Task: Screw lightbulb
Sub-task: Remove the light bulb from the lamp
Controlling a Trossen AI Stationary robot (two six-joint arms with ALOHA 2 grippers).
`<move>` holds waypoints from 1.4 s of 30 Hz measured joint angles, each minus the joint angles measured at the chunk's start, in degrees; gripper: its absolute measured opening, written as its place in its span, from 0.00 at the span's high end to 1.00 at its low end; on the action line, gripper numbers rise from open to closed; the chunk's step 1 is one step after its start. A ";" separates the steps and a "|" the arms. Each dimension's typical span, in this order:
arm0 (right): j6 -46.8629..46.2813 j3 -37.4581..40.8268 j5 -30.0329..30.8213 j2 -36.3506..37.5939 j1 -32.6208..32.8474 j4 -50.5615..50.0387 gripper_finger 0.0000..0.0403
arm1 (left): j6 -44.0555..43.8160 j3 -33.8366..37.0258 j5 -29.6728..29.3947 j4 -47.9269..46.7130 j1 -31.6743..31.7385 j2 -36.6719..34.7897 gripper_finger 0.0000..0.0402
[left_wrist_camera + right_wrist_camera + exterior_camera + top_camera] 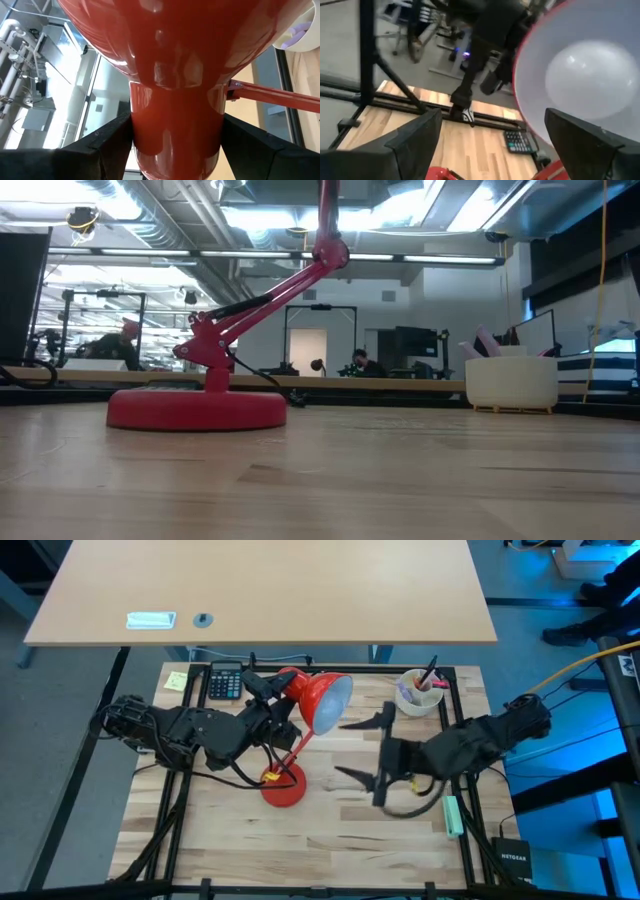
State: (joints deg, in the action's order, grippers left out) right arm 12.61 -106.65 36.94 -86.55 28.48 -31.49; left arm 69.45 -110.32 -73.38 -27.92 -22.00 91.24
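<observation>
Where the table is seen from above, the left gripper [283, 698] is closed around the neck of the red lamp [318, 700], while the right gripper [362, 748] is held wide open and empty just beside the shade's mouth. From the left wrist, the fingers [105, 145] are seen pressed against the neck on both sides. From the right wrist, the lightbulb [587, 80] is seen seated inside the white-lined shade, beyond the parted fingers [415, 137].

I count one red lamp [305, 715] and one lightbulb [587, 75] inside its shade. On the tabletop [330, 830] I see one calculator [226, 683], one yellow sticky note [176, 680], one white cup [419, 695] and one green block [452, 816].
</observation>
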 joint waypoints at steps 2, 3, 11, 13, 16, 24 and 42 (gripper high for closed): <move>-2.85 0.04 2.58 -0.90 0.08 0.52 0.12 | 0.00 0.00 -0.04 0.00 0.00 0.00 0.35; -4.91 0.05 5.02 -0.98 0.11 1.19 0.12 | 0.00 0.00 -0.05 0.00 0.00 0.00 0.35; -33.85 -5.64 12.62 1.36 0.71 -1.67 0.12 | -0.35 0.00 -0.11 -0.11 -0.02 0.00 0.35; -42.27 -5.66 10.34 1.78 0.62 -2.11 0.12 | -0.37 0.00 -0.13 -0.13 -0.04 0.00 0.35; -49.48 -5.60 7.90 1.03 -0.19 -2.22 0.12 | -0.63 0.00 -0.13 -0.13 -0.02 0.00 0.35; -51.00 -5.53 7.17 -0.74 -1.13 2.06 0.12 | -0.54 0.00 -0.07 -0.13 -0.09 0.00 0.35; -54.38 -5.55 7.24 -3.71 -6.71 5.11 0.12 | -0.98 0.00 0.04 -0.17 -0.13 0.00 0.35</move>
State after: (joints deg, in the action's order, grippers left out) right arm -41.77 -112.20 44.18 -90.26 21.77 -26.38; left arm 68.48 -110.32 -73.34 -28.10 -22.13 91.24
